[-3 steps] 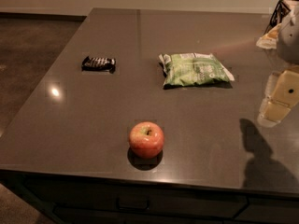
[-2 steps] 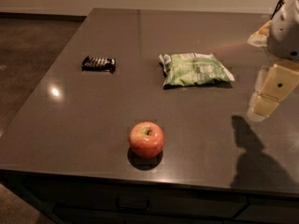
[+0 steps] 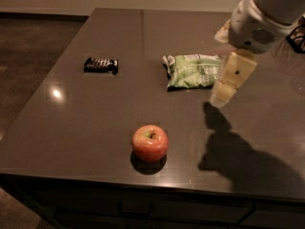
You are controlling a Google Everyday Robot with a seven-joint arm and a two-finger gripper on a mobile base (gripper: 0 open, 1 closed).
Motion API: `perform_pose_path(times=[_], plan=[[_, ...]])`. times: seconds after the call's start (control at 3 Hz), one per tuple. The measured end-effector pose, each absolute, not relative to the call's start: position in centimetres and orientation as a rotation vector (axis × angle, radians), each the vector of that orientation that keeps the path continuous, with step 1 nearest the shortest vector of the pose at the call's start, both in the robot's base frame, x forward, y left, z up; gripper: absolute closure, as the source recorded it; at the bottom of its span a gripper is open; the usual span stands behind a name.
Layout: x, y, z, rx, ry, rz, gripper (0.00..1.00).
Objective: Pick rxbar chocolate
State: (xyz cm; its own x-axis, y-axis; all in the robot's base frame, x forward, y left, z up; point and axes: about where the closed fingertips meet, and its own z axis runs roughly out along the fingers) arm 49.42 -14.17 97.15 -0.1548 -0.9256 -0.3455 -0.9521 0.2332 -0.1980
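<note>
The rxbar chocolate is a small flat black bar with pale lettering. It lies on the dark grey table at the left, towards the back. My gripper hangs above the table at the right, beside the right end of the green chip bag and far to the right of the bar. It holds nothing that I can see. The white arm reaches in from the upper right corner.
A green crinkly chip bag lies mid-table, between the bar and the gripper. A red apple stands near the front edge. The arm's shadow falls on the table at the front right. The floor lies beyond the table's left edge.
The arm and gripper have moved left and further over the table, closer to the chip bag. The bar, bag and apple have not moved.
</note>
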Motion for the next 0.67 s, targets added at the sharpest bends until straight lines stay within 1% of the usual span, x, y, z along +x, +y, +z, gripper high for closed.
perform_pose_path(times=[0.67], plan=[[54.1,-8.5,96.1,-1.682,2.106,0.189,0.00]])
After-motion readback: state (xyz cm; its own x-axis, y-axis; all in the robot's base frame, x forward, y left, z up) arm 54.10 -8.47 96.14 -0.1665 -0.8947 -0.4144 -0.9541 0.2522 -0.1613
